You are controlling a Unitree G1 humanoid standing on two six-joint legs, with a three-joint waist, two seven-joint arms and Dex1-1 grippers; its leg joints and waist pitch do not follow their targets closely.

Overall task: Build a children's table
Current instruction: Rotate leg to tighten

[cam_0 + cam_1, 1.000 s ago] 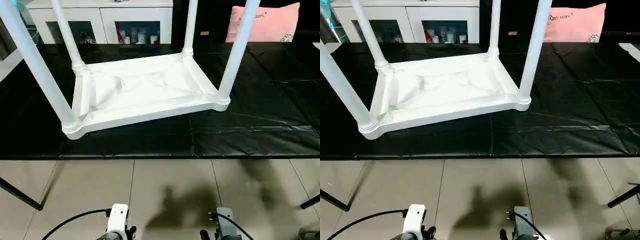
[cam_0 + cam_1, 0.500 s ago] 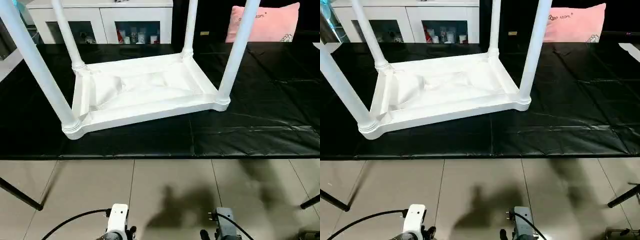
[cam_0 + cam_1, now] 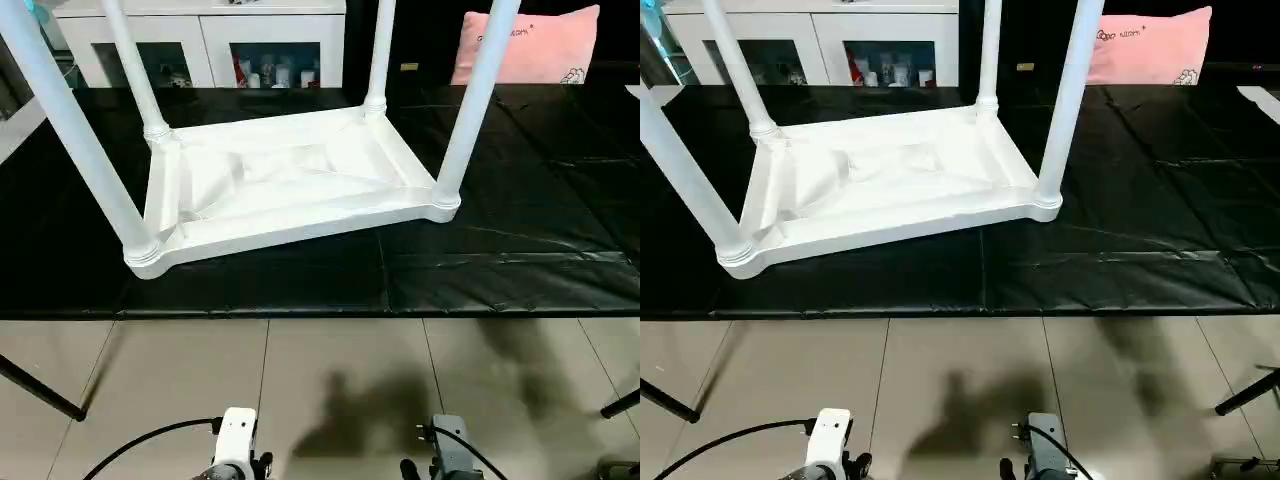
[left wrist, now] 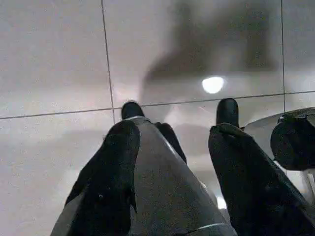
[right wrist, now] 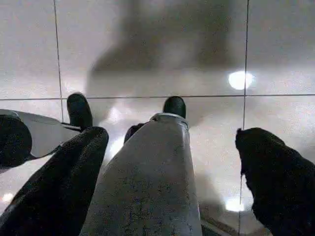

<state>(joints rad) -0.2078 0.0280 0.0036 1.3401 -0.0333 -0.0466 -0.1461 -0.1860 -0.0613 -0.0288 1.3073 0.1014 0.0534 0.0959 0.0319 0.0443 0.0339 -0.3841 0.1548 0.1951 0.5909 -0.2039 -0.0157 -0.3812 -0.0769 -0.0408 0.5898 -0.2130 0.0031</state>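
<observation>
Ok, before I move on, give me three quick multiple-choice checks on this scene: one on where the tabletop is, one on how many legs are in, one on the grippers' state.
1. Where does the tabletop lie?
A. On the tiled floor
B. On the black sheet, underside up
C. On top of the cabinet

2. How many legs stand in its corner sockets?
A. Two
B. Three
C. Four

3. What state are the left gripper and right gripper in?
A. Both open and holding nothing
B. Both shut on a leg
C. Left shut on the tabletop, right open

Answers:
1 B: the head views show it inverted on the black sheet, its recessed underside facing up.
2 C: a leg rises from each of the four corners.
3 A: both wrist views show the fingers apart over bare floor tiles.
</observation>
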